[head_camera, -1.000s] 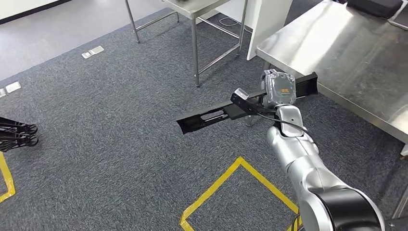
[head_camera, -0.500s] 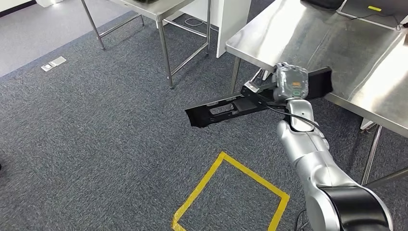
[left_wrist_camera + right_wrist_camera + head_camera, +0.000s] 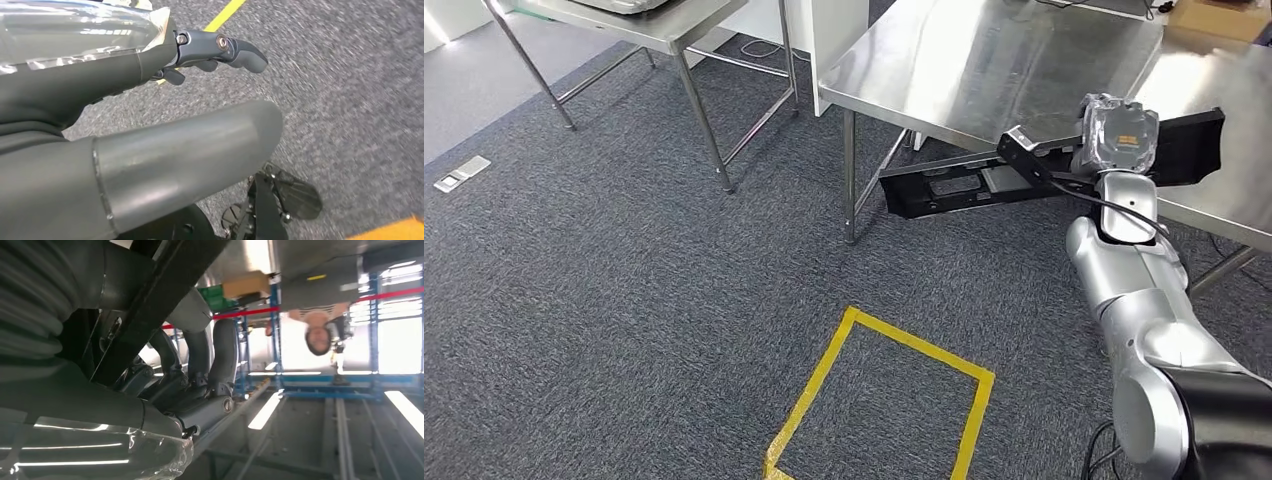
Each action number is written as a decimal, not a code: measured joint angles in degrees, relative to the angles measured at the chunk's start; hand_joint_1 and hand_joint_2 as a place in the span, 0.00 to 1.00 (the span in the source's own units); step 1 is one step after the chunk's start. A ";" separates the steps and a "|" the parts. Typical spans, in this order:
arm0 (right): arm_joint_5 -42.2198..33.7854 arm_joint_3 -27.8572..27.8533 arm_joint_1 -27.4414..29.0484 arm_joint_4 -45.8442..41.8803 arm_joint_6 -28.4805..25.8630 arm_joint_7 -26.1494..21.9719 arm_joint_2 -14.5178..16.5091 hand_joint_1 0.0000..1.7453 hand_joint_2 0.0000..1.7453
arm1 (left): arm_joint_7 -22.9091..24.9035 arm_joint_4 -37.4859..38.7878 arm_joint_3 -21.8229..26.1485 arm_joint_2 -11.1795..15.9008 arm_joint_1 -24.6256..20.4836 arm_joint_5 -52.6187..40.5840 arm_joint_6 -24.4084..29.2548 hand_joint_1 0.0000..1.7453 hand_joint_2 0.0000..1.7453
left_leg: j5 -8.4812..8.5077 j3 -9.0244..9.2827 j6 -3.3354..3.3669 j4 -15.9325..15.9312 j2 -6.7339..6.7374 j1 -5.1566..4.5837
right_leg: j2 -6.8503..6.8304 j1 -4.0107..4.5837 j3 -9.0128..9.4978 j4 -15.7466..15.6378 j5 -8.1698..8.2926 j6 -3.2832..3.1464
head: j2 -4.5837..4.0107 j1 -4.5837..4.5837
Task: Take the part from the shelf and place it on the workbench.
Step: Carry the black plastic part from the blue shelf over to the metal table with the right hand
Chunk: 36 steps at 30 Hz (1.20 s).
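The part (image 3: 969, 185) is a long flat black bar with cut-outs, held level. My right hand (image 3: 1119, 135) grips it near one end, at the near edge of the steel workbench (image 3: 984, 70). The bar's short end lies over the bench top, while its long end sticks out past the bench's front over the carpet. In the right wrist view, the right hand (image 3: 195, 370) has dark fingers wrapped round the black part (image 3: 155, 305). My left hand (image 3: 215, 50) hangs above the carpet and holds nothing, its fingers apart.
A second steel table (image 3: 659, 25) stands at the back left and a white cabinet (image 3: 824, 30) stands between the two tables. A yellow tape square (image 3: 874, 400) marks the carpet near me. A cardboard box (image 3: 1214, 15) sits on the bench's far side. A person (image 3: 320, 335) stands far off.
The camera has turned and moved toward the workbench, so the whole scene has shifted left. My right hand still holds the part, now raised to the bench's edge.
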 joint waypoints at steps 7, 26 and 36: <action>0.62 -0.14 -0.56 1.14 0.15 0.73 0.03 1.00 1.00 | -0.92 -0.01 0.56 0.03 0.19 0.91 -1.61 0.00 0.00 | -0.70 -3.82 0.52 7.04 -4.67 0.19 | 4.50 0.28 -0.08 0.03 0.25 -0.63 | 0.00 -0.58; 1.58 -1.06 -7.93 4.85 3.20 1.45 2.55 1.00 1.00 | -4.45 -0.01 2.72 -0.77 0.05 2.97 -3.32 0.00 0.00 | 2.48 1.67 1.25 -3.80 0.97 -0.46 | -2.53 0.44 -0.35 0.05 0.12 1.87 | 0.00 0.73; 1.75 -1.02 -8.18 5.10 -0.29 -0.15 3.01 1.00 1.00 | -6.26 -0.03 3.20 -0.41 0.06 2.07 -5.68 0.00 0.00 | 2.38 1.85 2.54 -3.87 -0.62 0.09 | -0.38 0.81 -0.61 0.30 0.21 0.18 | 0.00 -0.48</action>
